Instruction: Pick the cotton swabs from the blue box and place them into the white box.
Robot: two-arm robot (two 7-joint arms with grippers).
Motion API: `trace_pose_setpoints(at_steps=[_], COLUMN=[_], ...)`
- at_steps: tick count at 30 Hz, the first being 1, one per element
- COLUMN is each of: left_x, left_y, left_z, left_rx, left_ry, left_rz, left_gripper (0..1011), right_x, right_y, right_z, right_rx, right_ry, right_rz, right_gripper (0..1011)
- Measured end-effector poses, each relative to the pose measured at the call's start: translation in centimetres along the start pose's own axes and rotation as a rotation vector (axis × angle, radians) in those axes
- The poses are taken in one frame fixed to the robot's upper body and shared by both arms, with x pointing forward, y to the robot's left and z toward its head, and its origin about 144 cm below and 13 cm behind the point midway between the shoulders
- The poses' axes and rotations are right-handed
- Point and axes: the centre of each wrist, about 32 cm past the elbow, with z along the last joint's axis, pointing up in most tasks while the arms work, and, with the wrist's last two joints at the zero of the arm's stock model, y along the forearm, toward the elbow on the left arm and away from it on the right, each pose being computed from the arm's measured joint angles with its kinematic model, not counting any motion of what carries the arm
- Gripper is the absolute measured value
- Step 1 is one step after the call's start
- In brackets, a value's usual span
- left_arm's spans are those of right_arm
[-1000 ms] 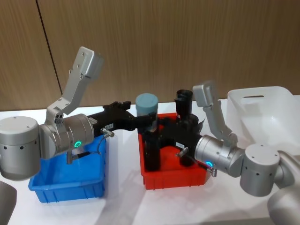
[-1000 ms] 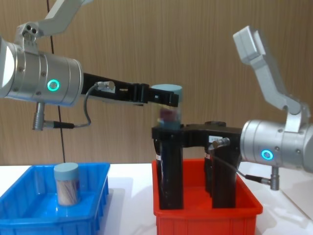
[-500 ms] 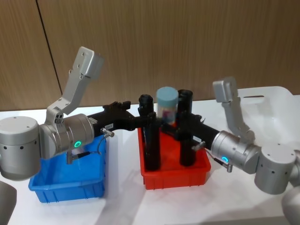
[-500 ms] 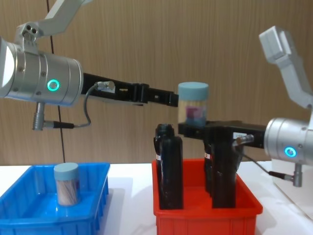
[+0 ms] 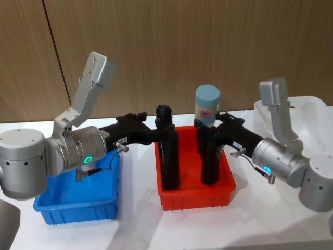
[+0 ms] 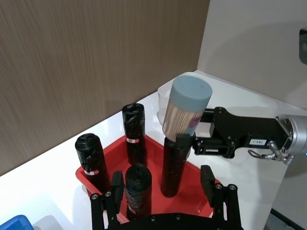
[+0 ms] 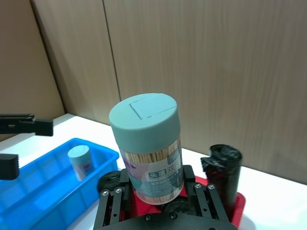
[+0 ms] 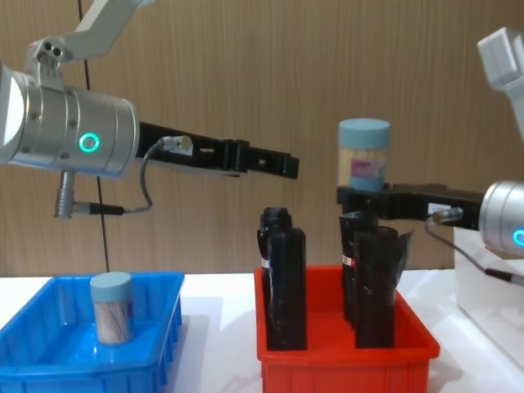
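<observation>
Your right gripper (image 5: 207,124) has carried the clamped clear, blue-lidded cotton-swab jar (image 5: 207,104) rightward over the red plastic bin (image 5: 193,201), while your left gripper (image 8: 285,166) hangs with fingers spread.

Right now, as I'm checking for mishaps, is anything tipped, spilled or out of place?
Nothing stands out. The right gripper holds one cotton swab jar upright above the red bin; a second jar stands upright in the blue box.

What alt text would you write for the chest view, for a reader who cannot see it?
The right hand holds a cotton swab jar upright above black rolls of plastic bags in a red bin. The left hand is stretched out, open; a second jar stands in the blue box.
</observation>
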Motion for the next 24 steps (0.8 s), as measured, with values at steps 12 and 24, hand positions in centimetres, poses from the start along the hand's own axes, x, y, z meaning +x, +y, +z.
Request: trace_pose_setpoints(at_steps=[12, 24], left_x=[0.0, 0.0], left_y=[0.0, 0.0], left_z=[0.0, 0.0], left_rx=[0.0, 0.0], left_ry=[0.0, 0.0], left_rz=[0.0, 0.0], left_gripper=[1004, 1004], right_x=[1.4, 3.3], right_y=[-1.3, -2.7], right_z=[0.9, 1.4], right_rx=[0.023, 0.009], right_ry=[-0.022, -0.043], right_rz=[-0.08, -0.189], right_gripper=[641, 641])
